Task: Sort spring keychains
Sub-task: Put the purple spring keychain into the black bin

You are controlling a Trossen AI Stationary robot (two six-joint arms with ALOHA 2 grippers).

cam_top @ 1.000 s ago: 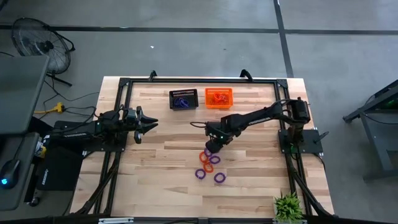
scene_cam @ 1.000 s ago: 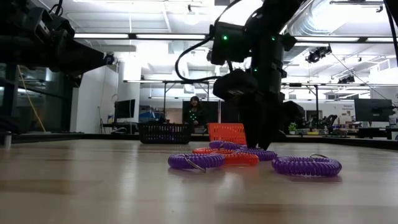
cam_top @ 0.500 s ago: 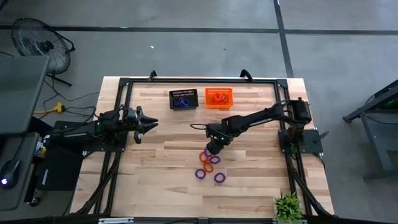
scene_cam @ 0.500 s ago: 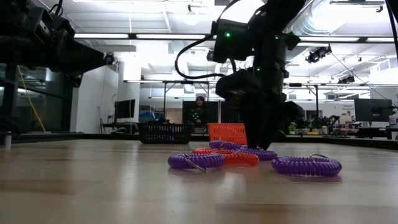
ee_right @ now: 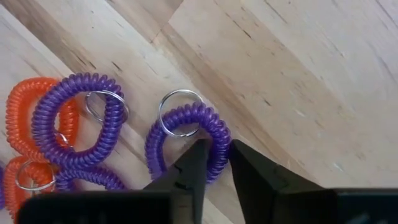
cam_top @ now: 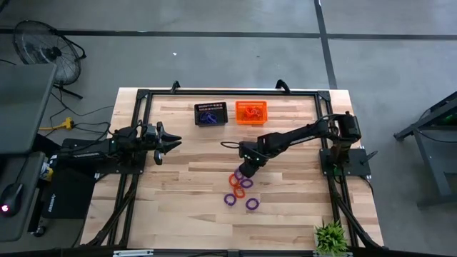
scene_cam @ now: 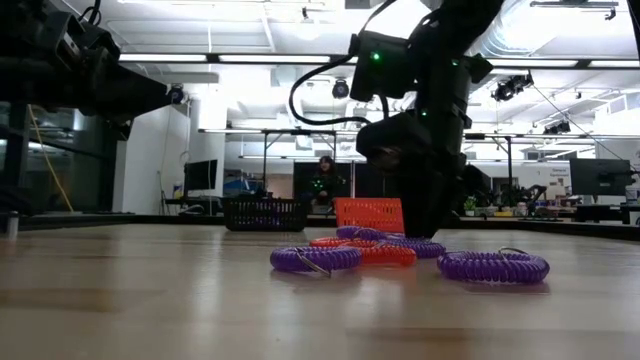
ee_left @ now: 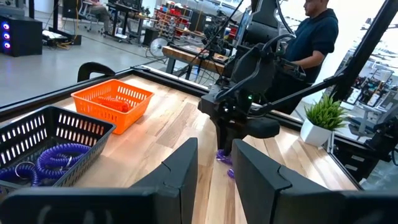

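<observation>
Several purple and orange spring keychains (cam_top: 240, 187) lie in a loose cluster on the wooden table, right of its middle and toward the near edge. My right gripper (cam_top: 245, 171) points down at the cluster's far end. It is shut on a purple spring keychain (ee_right: 186, 140) that lies flat on the wood. In the low view that gripper (scene_cam: 420, 230) stands just behind the coils. My left gripper (cam_top: 170, 140) waits open and level at the table's left side, touching nothing. My right gripper pinches one stretch of the purple keychain's coil (ee_right: 218, 133) between its two fingers, next to the metal split ring (ee_right: 177, 115). The fingers come from above, pointing down, and lie across the coil. The keychain rests flat on the table.
A black mesh basket (cam_top: 211, 113) with purple coils and an orange mesh basket (cam_top: 250, 112) with orange coils stand at the far edge. A potted plant (cam_top: 330, 238) sits at the near right corner. A person (ee_left: 317, 31) stands beyond the table.
My right gripper has sunk a little toward the far end of the keychain cluster and rolled slightly. The keychains lie where they were.
</observation>
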